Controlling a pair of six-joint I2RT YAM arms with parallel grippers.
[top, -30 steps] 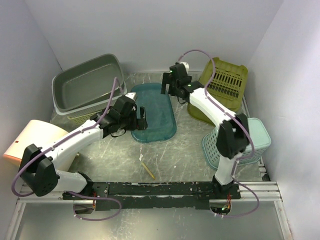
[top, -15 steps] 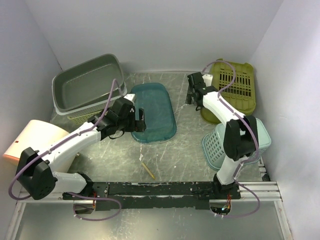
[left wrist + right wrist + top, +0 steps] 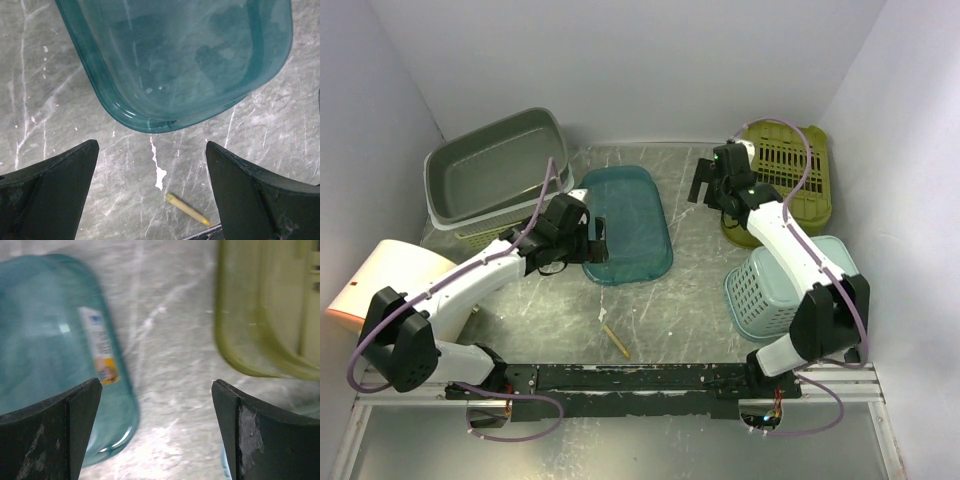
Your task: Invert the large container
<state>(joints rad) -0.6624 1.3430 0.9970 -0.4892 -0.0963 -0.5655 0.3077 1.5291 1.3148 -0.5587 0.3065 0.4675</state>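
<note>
- At the middle of the table [image 3: 690, 300] lies the teal translucent container [image 3: 625, 222], long and shallow with rounded corners. I cannot tell for certain which face is up.
- Left gripper [image 3: 597, 240]: fingers spread wide and empty, with the container's near rounded end just ahead of them, not between them.
- Right gripper [image 3: 705, 185]: fingers also wide apart and holding nothing. It hovers beside the container's far right corner, between it and the olive slatted basket [image 3: 790, 165].
- Handling, as a judgement: the container is thin moulded plastic, so probably light, glossy and slippery. It should be stiff at the rim and springy across the broad panel.
- Best hold: pinch the rolled rim at a short end, one gripper at each end, then roll it over.
- Avoid squeezing the smooth wall or the paper label [image 3: 100, 347].
</note>
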